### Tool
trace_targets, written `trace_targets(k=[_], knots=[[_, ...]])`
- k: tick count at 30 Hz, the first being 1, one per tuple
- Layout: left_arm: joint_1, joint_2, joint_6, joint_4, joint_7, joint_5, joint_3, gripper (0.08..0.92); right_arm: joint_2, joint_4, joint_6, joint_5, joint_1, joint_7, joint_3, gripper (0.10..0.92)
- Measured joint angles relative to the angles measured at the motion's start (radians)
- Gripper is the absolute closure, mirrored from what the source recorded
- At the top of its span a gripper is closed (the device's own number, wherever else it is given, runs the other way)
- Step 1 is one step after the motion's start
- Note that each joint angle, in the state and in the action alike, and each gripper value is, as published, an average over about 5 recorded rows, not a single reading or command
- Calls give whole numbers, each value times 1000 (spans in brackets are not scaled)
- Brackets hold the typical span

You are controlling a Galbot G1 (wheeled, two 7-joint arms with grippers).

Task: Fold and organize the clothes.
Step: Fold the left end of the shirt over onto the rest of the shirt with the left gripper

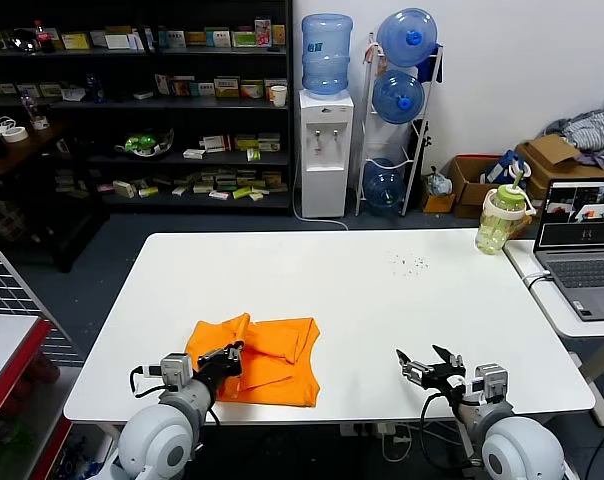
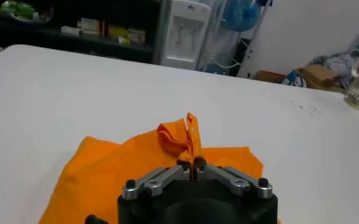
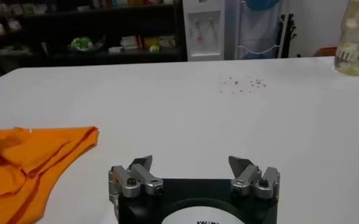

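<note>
While pinching T-shirt (image 2: 167, 152) fold, left gripper (image 2: 192, 164) jaws; right gripper (image 3: 191, 165) jaws wide, empty.

A white desk (image 1: 382, 310) carries a green-lidded bottle (image 1: 503, 220) at two o'clock and an open laptop (image 1: 585, 250) is on a separate table beside it.

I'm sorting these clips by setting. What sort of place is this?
Probably a lab or storeroom-like workspace, not a home: stocked dark shelves, a water dispenser beside a rack of spare bottles, cardboard boxes on the floor, and a laptop beside the white table.
</note>
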Motion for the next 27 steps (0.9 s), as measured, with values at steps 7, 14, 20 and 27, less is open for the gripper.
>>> trace_targets(k=[7, 14, 20, 27], knots=[[-28, -67, 8, 12, -23, 0, 39, 888, 1, -10, 1, 0, 10, -1, -5, 203], [-53, -119, 16, 36, -32, 6, 69, 884, 3, -18, 0, 0, 18, -1, -10, 203], [-62, -154, 20, 46, -34, -4, 75, 762, 3, -28, 0, 1, 24, -1, -13, 203], [-54, -161, 26, 30, -50, -43, 67, 563, 3, -38, 1, 1, 35, -2, -22, 203]])
